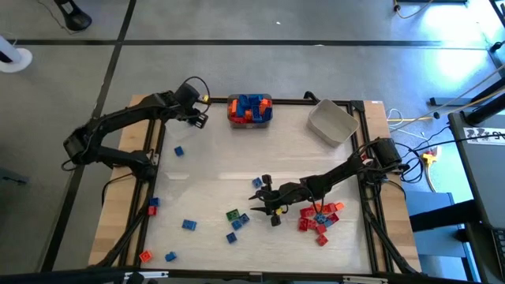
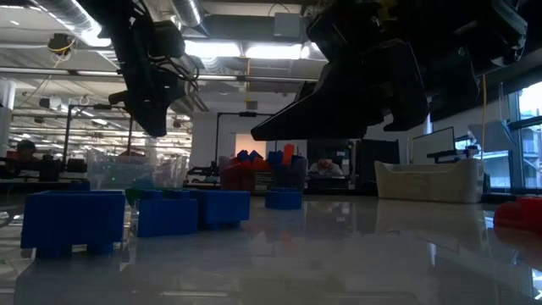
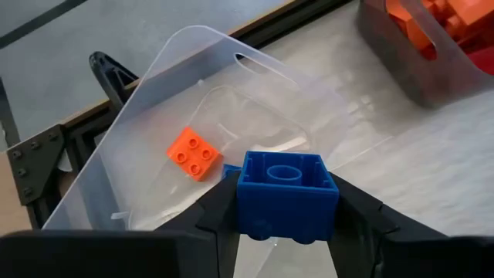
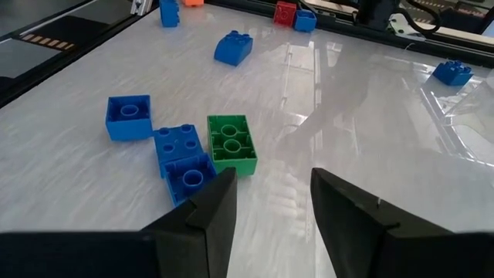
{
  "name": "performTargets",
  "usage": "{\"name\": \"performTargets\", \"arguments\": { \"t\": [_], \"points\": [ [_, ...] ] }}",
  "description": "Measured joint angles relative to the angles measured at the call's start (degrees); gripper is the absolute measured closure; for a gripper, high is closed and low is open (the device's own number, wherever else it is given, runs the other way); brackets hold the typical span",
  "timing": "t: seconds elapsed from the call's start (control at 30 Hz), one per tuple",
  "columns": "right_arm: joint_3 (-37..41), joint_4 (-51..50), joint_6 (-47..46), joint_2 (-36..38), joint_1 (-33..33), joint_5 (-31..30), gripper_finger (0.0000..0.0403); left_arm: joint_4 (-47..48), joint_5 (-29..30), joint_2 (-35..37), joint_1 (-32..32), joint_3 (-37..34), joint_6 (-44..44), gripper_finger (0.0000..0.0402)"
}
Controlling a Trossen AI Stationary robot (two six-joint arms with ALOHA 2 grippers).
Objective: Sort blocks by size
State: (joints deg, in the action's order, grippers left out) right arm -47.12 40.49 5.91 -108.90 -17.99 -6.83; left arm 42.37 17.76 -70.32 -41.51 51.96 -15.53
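Left wrist view shows the left gripper (image 3: 285,220) clamped on a blue brick (image 3: 286,193) above a clear bin (image 3: 193,116) holding an orange brick (image 3: 192,153). Over mid-table, the right gripper (image 4: 270,205) hangs with fingers parted and empty, just beside a green brick (image 4: 231,144) and blue bricks (image 4: 174,150). Red bricks (image 1: 318,221) lie heaped on the table (image 1: 213,177) near the right arm.

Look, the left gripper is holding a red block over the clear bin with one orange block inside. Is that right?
Not quite. The block in the left gripper is blue, not red, as the left wrist view shows. The rest holds: it hangs over the clear bin, and one orange block lies inside.
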Motion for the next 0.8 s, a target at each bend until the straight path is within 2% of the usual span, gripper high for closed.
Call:
{"name": "performTargets", "arguments": {
  "t": [0.17, 0.3, 0.8],
  "points": [
    [-0.01, -0.27, 0.02, 0.0, -0.01, 0.0, 0.0237, -0.74, -2.93, 0.0, -0.99, -0.16, -0.08, 0.0265],
    [-0.01, -0.37, 0.02, 0.0, 0.01, 0.0, 0.0237, -5.94, -7.67, 0.0, -2.21, -3.23, -0.9, 0.0265],
    [-0.01, -0.42, 0.39, 0.0, 0.01, 0.0, 0.0237, -11.74, -7.54, -0.02, -7.72, -11.52, -2.03, 0.0265]
  ]
}}
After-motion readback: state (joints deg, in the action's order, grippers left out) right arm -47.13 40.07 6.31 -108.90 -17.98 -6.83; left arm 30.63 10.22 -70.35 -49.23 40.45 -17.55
